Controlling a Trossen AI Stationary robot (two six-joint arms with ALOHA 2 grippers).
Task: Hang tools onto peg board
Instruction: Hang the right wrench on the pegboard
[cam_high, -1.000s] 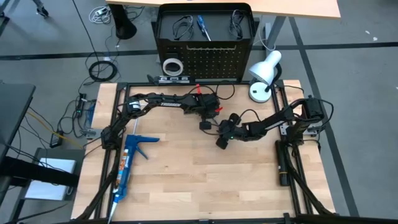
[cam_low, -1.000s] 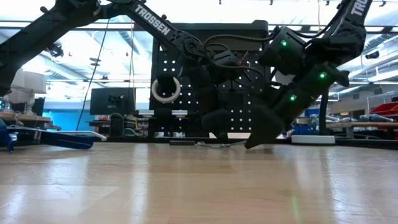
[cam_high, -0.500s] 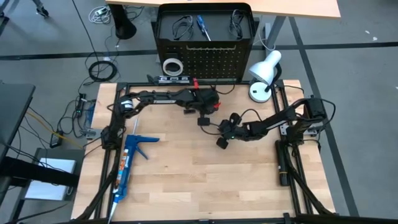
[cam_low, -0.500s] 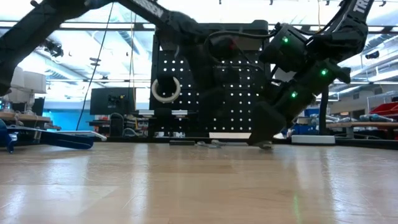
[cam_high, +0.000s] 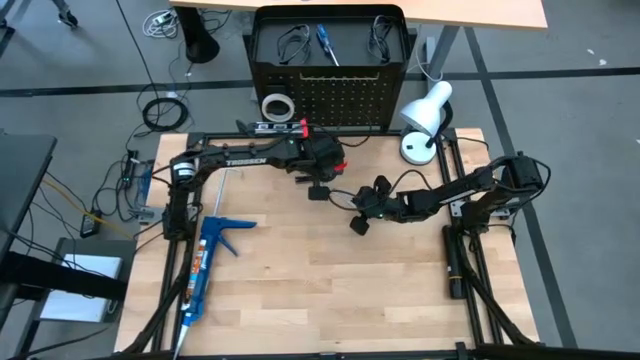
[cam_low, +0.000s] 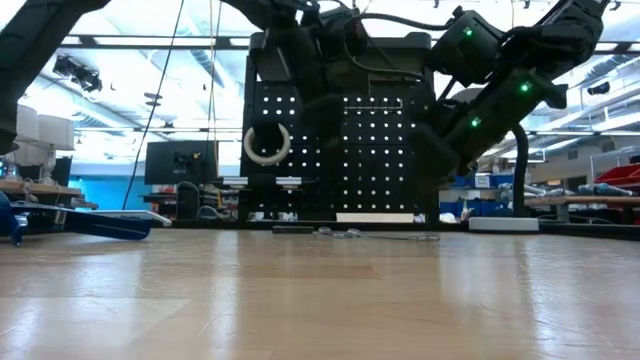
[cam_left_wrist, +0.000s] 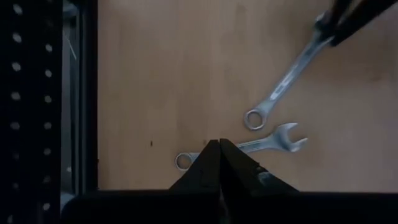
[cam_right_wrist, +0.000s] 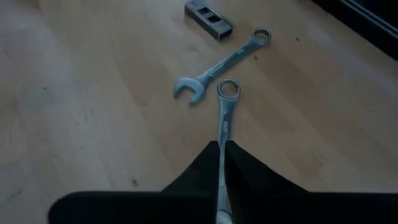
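On the pale wooden table, in front of the upright black perforated metal peg board, the right gripper is nearly shut and empty above a long silver ring-ended wrench, lying flat beside a second silver open-ended wrench. The left gripper hovers nearby, fingers pressed together on nothing. To hang it well, I judge the ring end should stay forward and level to meet a peg; the board's top tray holds black wire loops and a blue-handled screwdriver.
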